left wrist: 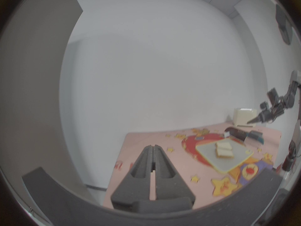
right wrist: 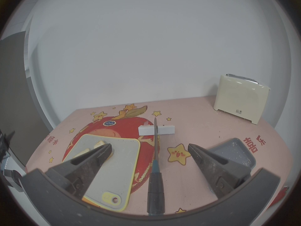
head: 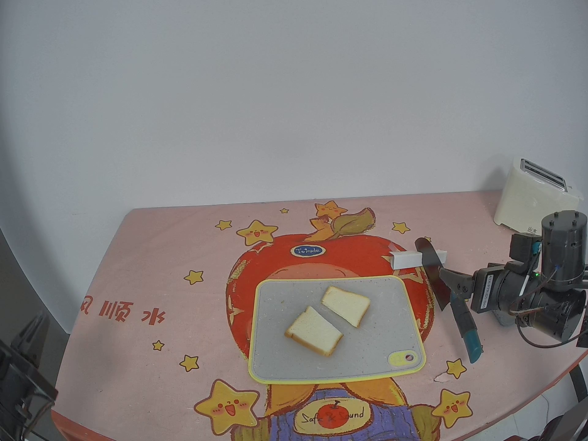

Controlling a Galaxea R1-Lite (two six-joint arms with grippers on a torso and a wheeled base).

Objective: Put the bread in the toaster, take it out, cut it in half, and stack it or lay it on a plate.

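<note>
Right gripper (right wrist: 150, 146) hangs low over the table's right side with its two fingers spread wide apart, gripping nothing. Between them runs a knife (right wrist: 155, 185), its dark and teal handle toward the wrist and its thin blade pointing away toward the wall; in the right wrist view neither finger touches it. From the head camera the knife (head: 458, 310) slants from its teal handle end near the table's front up to the blade, whose far end meets a small white block (head: 407, 258) just beyond the board's far right corner. Whether the handle rests on the table or is propped cannot be told.

Just to the robot's left of the knife lies a grey cutting board (head: 367, 353) with a yellow rim. On it are two half slices of bread, one nearer the wall (head: 346, 305) and one nearer the robot (head: 313, 331), close together near the board's middle, both lying flat, with a narrow gap between them.

A grey tray (right wrist: 233, 151) sits on the table near the right finger, on the side away from the board. Farther back, at the right rear corner, stands the cream toaster (head: 531, 200), upright, slots up.

Left gripper (left wrist: 153, 148) is held off the table's left front edge, well apart from the board, fingers pressed together with nothing between them.

All of it rests on a pink table (head: 153, 264) printed with a red apple and stars.
</note>
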